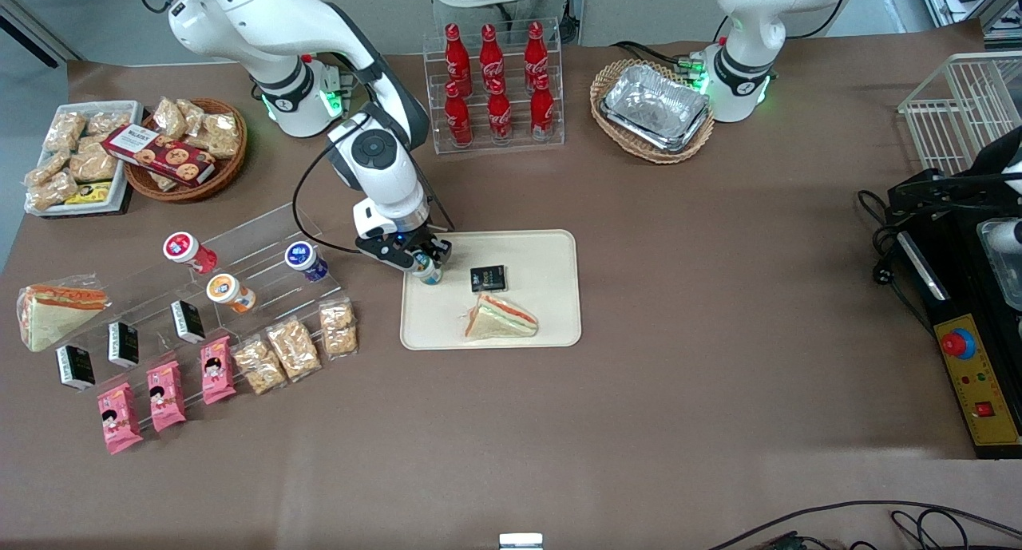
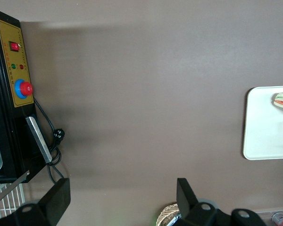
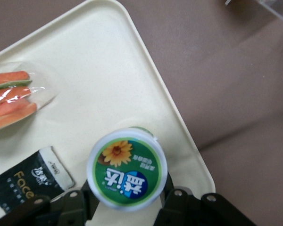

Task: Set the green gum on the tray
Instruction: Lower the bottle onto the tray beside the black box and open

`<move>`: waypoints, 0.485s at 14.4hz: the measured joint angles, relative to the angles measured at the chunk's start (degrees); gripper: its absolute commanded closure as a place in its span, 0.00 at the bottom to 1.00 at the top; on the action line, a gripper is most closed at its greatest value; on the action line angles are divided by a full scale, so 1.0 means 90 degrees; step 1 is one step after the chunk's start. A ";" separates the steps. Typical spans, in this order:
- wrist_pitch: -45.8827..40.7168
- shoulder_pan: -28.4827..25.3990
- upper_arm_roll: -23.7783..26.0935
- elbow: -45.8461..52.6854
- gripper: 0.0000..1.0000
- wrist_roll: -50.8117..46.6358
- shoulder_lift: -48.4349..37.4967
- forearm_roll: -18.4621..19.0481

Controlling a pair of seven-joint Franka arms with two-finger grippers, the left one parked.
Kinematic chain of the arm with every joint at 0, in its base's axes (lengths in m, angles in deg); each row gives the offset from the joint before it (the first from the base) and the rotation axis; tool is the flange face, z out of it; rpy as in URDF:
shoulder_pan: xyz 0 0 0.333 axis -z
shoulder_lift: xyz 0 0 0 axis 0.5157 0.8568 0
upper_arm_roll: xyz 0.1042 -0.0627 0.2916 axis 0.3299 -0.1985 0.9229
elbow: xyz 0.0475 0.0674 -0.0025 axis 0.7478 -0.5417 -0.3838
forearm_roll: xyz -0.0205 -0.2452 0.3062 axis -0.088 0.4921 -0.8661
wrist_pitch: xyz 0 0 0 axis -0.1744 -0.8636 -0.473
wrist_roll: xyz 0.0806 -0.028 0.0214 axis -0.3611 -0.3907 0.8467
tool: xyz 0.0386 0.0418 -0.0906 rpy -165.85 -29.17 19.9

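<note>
The gripper [image 1: 421,264] hung over the tray [image 1: 551,251], its jaws clamped on the sides of the green gum [image 3: 127,174] — one on each flank, closed to the width of the can. The can stood upright, long axis vertical, lid up, above the tray's corner nearest the working arm's end of the bench [image 1: 679,390]. The rim ran close beside it; bare tray lay between it and the small black packet [image 1: 488,278] and the wrapped sandwich [image 1: 501,317].

Robot lab staged as mock shop: brown-covered bench [image 1: 679,310], clear acrylic rack of red cola bottles [image 1: 495,87], stepped clear snack display [image 1: 200,286], yellow emergency-stop control box [image 1: 978,390].
</note>
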 measured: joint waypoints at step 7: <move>0.0104 -0.0016 -0.0013 0.0011 0.00 -0.0080 0.0083 0.0002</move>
